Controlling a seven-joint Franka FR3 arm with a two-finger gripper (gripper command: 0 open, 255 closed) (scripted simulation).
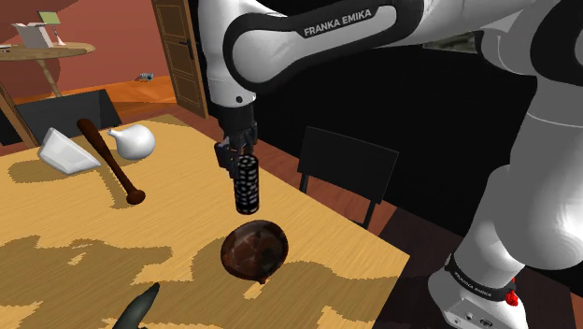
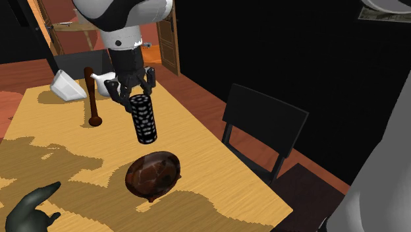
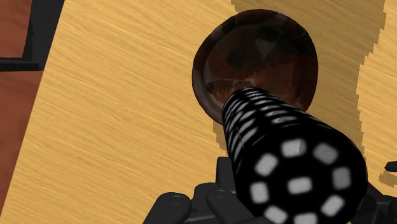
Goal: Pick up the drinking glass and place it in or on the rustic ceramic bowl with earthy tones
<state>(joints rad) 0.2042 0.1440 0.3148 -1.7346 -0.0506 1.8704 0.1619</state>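
Observation:
The drinking glass point(image 1: 247, 185) is a tall black cylinder dotted with white patches, held upright in the air. My black gripper point(image 1: 236, 150) is shut on its upper end, also seen at the gripper point(image 2: 132, 93) with the glass point(image 2: 143, 119) hanging below it. Under the glass, on the wooden table, sits the dark reddish-brown bowl point(image 1: 254, 250), tilted on its side a little. In the wrist view the glass point(image 3: 289, 162) points down toward the bowl point(image 3: 257, 54), and its lower end overlaps the bowl's near rim.
A brown bat point(image 1: 110, 161), a white jug point(image 1: 133, 141) and a white angular dish point(image 1: 65, 151) lie at the table's far end. A dark object point(image 1: 135, 311) lies by the near edge. A black chair point(image 1: 348, 173) stands beside the table point(image 1: 93, 215).

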